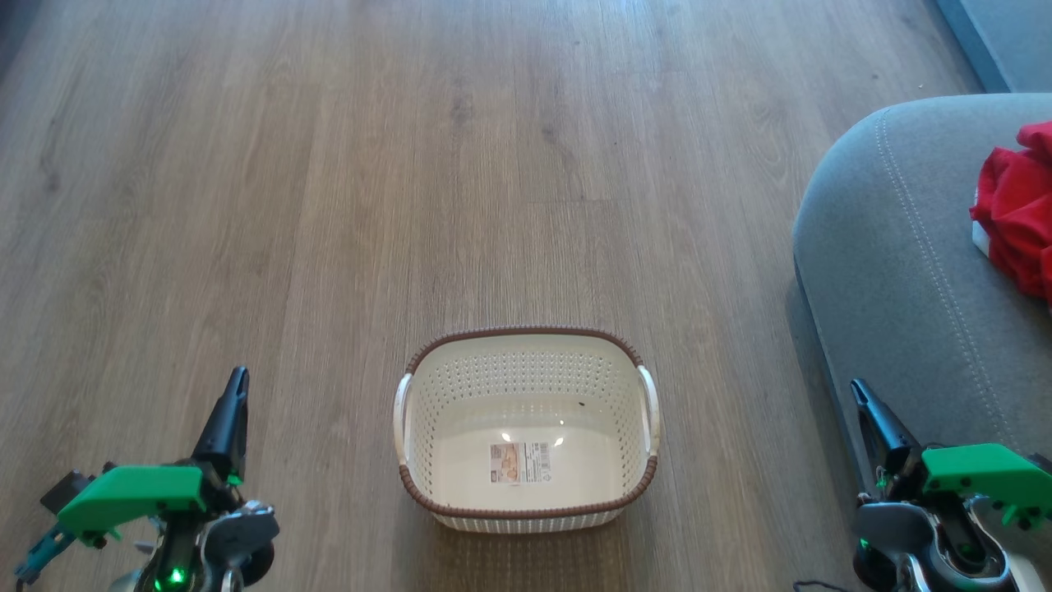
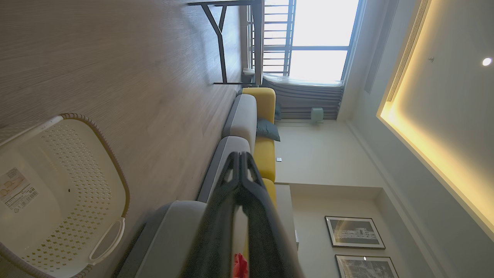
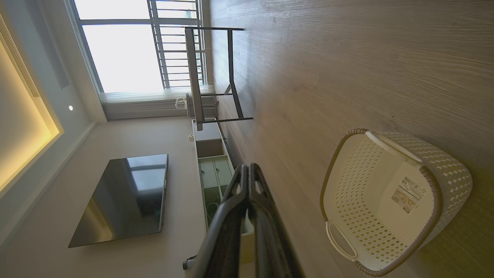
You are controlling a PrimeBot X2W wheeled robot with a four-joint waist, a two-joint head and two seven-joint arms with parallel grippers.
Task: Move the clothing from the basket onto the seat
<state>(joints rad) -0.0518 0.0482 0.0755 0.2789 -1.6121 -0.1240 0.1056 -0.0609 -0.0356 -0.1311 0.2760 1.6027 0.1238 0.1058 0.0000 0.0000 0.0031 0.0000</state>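
Note:
The cream basket with its brown rim stands on the wood floor at bottom centre, holding nothing but the label sticker on its floor; it shows too as the basket and the basket in the wrist views. Red clothing lies bunched on the grey seat at the right edge. A sliver of that red clothing peeks between the left fingers. My left gripper hangs shut and holds nothing, left of the basket. To the basket's right, beside the seat's front, my right gripper is shut with nothing in it.
Wood floor stretches ahead of the basket. Further sofa sections, grey with yellow backs, run toward the window. A black-legged table, a low cabinet and a wall television line the opposite side.

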